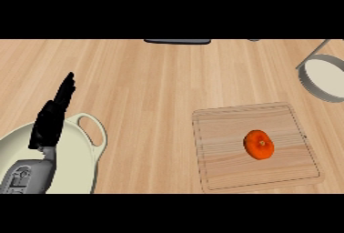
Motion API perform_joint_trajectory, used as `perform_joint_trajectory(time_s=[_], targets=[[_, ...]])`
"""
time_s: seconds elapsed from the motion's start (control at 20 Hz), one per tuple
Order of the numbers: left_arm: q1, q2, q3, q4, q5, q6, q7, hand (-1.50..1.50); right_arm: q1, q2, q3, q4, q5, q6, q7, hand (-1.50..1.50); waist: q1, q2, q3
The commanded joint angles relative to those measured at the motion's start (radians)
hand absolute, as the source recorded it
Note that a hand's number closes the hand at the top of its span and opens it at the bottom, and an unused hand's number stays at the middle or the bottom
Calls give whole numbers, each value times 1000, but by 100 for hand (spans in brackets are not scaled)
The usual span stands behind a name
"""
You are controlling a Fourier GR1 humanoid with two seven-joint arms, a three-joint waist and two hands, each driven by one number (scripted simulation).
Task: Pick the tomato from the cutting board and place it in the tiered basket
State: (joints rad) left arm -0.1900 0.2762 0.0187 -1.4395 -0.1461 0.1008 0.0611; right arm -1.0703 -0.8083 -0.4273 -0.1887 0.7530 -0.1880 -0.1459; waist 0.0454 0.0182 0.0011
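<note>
Nothing is done yet: the tomato lies untouched right of centre on the board. The left hand rests straight-fingered; the basket, probably, sits at the counter's far-right edge.

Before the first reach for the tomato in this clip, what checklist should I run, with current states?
1. Tomato lying on the cutting board: ok.
2. Nothing resting on the tomato: ok.
3. Left hand open, holding nothing, over the cream pot: ok.
4. Right hand in view for the reach: not ok, it does not show.
5. Tiered basket fully in view: not ok, only partly visible at the right edge.
</note>
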Motion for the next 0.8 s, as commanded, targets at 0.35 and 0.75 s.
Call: perform_joint_trajectory(time_s=[0.35, 0.75], targets=[[29, 5, 19, -19, 5, -16, 0, 0, -26, -162, -103, -16, -105, 73, 55, -150, -18, -9, 0], [75, 5, 24, -55, -7, -14, -7, 0, 136, -324, -197, 9, -222, 297, 9, -150, -42, -17, 0]])
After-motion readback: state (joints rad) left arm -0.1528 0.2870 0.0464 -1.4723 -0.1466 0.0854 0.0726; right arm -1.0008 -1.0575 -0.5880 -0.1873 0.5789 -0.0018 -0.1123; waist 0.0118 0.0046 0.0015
